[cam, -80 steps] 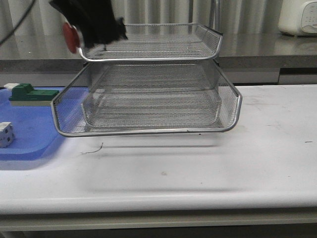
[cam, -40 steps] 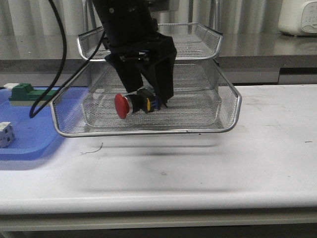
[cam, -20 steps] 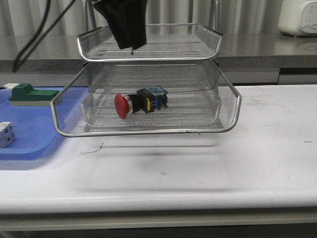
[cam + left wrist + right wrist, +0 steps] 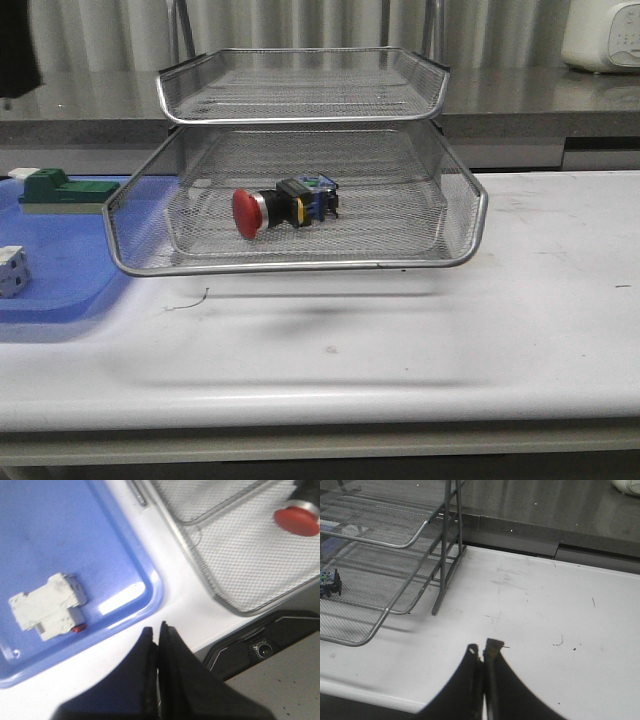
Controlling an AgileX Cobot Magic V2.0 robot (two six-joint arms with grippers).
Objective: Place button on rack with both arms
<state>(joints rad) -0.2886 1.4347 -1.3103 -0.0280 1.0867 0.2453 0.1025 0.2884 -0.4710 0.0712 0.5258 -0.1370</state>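
The button (image 4: 283, 208), red head and black, yellow and blue body, lies on its side in the lower tray of the silver wire-mesh rack (image 4: 300, 265). Its red head also shows in the left wrist view (image 4: 297, 521), and its blue end in the right wrist view (image 4: 329, 583). My left gripper (image 4: 157, 629) is shut and empty, high over the blue tray's corner, well clear of the rack (image 4: 240, 555). My right gripper (image 4: 483, 650) is shut and empty above the white table, to the right of the rack (image 4: 385, 570). In the front view only a dark piece of the left arm (image 4: 18, 50) shows at the top left.
A blue tray (image 4: 50, 270) lies left of the rack with a green-and-beige block (image 4: 60, 190) and a small white cube (image 4: 10, 270) on it. The left wrist view shows the tray (image 4: 65, 540) with a beige block (image 4: 47, 605). A white appliance (image 4: 600, 35) stands at the back right.
The left arm brought the button down into the lower tray, let it go, then rose and withdrew to the left out of the front view. The button stays lying in the tray.
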